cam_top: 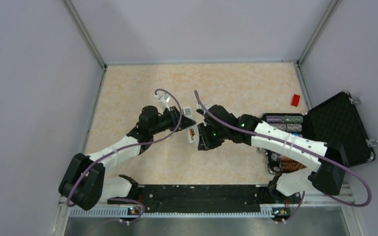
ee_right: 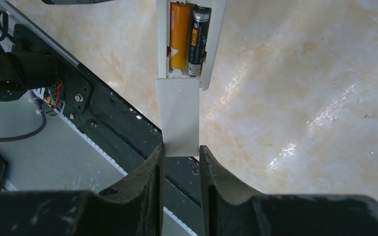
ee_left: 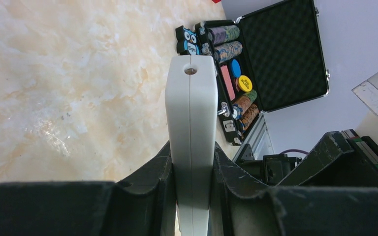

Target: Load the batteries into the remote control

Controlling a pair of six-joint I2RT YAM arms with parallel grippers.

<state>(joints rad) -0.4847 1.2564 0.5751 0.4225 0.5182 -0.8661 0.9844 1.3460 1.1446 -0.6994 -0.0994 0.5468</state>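
My left gripper (ee_left: pixel 192 152) is shut on the remote control (ee_left: pixel 191 123), a slim white bar held edge-on above the table. In the right wrist view its back recess (ee_right: pixel 162 44) is uncovered, and the batteries lie in it side by side, one showing copper-orange (ee_right: pixel 179 34) and one black (ee_right: pixel 199 37). My right gripper (ee_right: pixel 181 150) is shut on the lower edge of a flat white battery cover (ee_right: pixel 179 118). The cover's top edge meets the end of the recess. From above, both grippers (cam_top: pixel 179 120) (cam_top: pixel 202 135) meet at the remote (cam_top: pixel 191 129) mid-table.
An open black case (cam_top: pixel 344 128) with striped chip rolls (cam_top: pixel 285 119) lies under my right arm at the right. A small red piece (cam_top: pixel 295 100) lies behind it. The black base rail (cam_top: pixel 192 196) runs along the near edge.
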